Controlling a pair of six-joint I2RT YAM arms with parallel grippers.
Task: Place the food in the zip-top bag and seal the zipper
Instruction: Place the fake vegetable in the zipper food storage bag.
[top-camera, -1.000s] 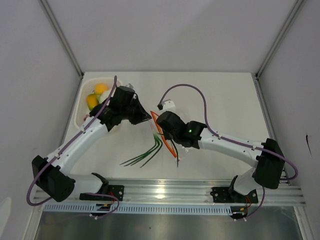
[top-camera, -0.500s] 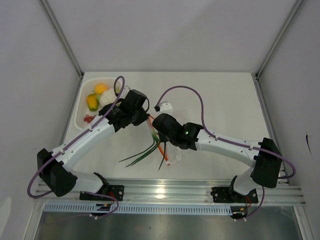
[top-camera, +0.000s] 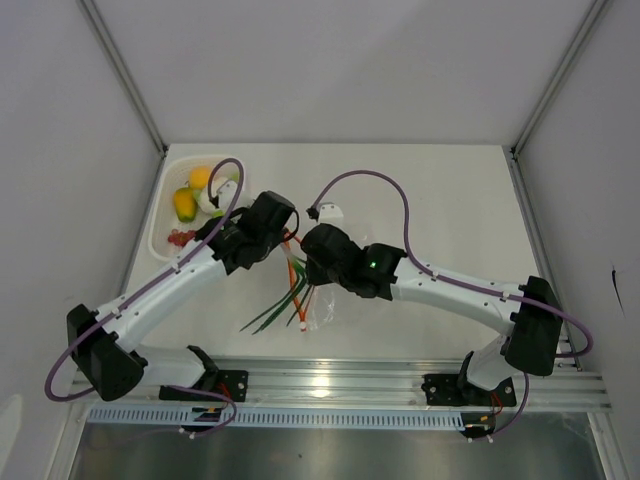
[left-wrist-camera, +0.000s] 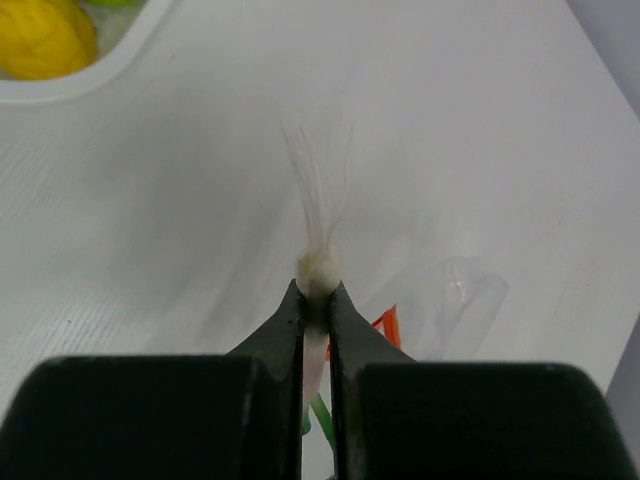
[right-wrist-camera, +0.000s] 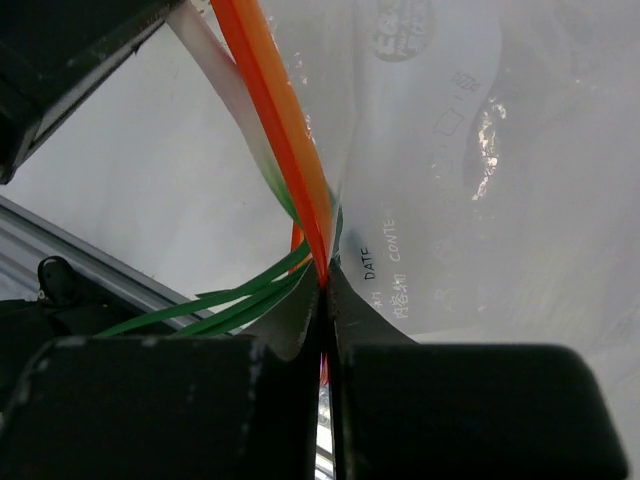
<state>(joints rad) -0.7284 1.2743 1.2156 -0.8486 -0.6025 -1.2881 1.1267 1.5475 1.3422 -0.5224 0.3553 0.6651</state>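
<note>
White counter (top-camera: 450, 200), bare walls. The left gripper (left-wrist-camera: 317, 290) pinches the long green stalks (top-camera: 270, 317) at their white root end. The right gripper (right-wrist-camera: 325, 285) clamps the zipper (right-wrist-camera: 268, 105) of the zip-top bag (right-wrist-camera: 480, 200), whose film sags beyond its tips. Light, floppy and probably slick, so hold it by the stiffer strip.

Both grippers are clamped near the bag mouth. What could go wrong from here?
1. The right gripper pinches the zipper where the green stalks meet it; their leaves fan out beside the zip-top bag, so sealing may trap them.
2. The left gripper holds only the stalks' white root tip, which may slip.
</note>
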